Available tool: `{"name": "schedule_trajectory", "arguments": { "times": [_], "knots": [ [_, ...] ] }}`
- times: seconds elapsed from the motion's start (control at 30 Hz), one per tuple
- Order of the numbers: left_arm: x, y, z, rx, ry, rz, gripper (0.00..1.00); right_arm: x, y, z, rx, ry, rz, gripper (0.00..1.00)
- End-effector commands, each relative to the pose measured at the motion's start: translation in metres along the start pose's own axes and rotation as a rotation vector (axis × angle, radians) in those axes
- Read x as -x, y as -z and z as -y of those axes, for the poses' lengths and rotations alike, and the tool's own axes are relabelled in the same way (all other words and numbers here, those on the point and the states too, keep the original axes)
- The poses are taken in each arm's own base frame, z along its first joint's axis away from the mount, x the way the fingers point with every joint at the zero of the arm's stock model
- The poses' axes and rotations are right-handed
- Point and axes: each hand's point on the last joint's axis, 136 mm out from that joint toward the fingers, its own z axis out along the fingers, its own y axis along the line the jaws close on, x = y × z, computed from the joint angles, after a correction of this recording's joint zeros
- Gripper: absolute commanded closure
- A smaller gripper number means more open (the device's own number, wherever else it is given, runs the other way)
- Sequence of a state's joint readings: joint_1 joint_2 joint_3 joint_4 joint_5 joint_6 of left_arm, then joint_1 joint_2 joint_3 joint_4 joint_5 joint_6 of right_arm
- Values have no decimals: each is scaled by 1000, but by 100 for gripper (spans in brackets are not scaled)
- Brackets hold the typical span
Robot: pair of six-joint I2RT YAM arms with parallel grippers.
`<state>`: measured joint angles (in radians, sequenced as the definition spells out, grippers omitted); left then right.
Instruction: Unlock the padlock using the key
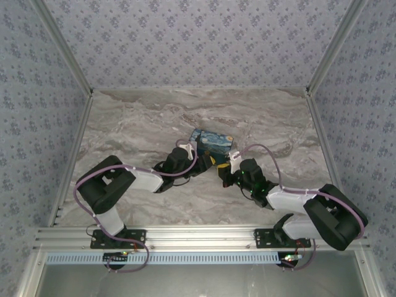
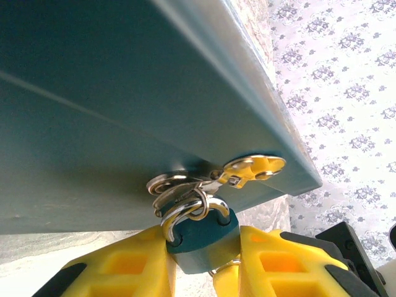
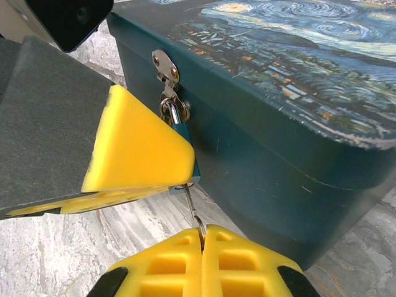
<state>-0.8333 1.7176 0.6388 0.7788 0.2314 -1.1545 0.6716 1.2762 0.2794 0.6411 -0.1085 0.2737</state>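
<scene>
left gripper (image 2: 201, 267) pinches the teal padlock (image 2: 201, 238) hanging on the hasp (image 3: 164, 65) of the painted box (image 3: 278, 142); right gripper (image 3: 203, 238) pinches the key (image 3: 192, 207), seemingly seated in its base. next: twist it, body held steady

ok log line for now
left gripper: shut on padlock | right gripper: shut on key | key: tip at padlock base | padlock: on box hasp

Down from high behind, whole worktop (image 1: 154, 117) in frame. Left wrist: tight on the front of the box (image 2: 124, 93), looking across. Right wrist: tight on its front, sharing the padlock (image 2: 204, 238).
</scene>
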Motion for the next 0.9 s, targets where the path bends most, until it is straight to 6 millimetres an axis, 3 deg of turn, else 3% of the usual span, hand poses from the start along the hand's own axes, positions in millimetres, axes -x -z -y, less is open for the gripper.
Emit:
{"name": "schedule_trajectory", "arguments": {
  "times": [0.0, 0.33, 0.87],
  "knots": [
    [2, -3, 20, -66, -10, 9, 72, 22, 2, -4, 11, -8, 72, 100],
    [1, -4, 26, -85, 21, 6, 73, 25, 0, -4, 9, 0, 81, 100],
    [-8, -9, 33, -91, 28, -17, 73, 47, -5, -17, 66, 46, 133, 100]
  ]
}}
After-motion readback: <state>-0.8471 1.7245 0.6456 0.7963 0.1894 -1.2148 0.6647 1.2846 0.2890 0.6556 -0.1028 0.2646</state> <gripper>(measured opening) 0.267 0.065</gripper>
